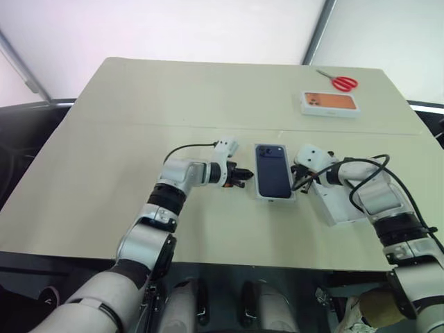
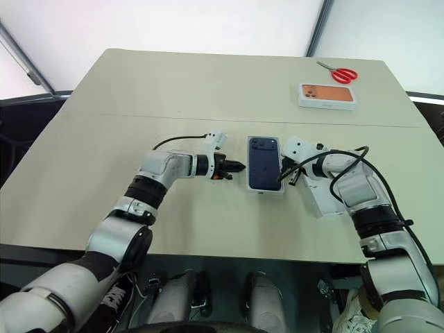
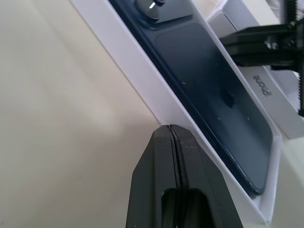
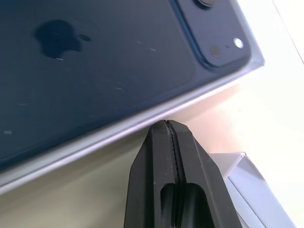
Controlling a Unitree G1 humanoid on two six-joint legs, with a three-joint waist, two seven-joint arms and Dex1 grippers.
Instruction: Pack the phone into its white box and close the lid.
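Lying back-up, the phone (image 1: 272,171) fills the white box (image 1: 258,195)

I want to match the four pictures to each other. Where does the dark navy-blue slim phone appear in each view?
Left eye view: dark navy-blue slim phone just right of centre, lying in the shallow white cardboard tray.
Right eye view: slightly right of centre.
Left wrist view: a diagonal band from the top centre to the lower right.
Right wrist view: across the upper part.
Shared landmark: the phone's camera cluster.
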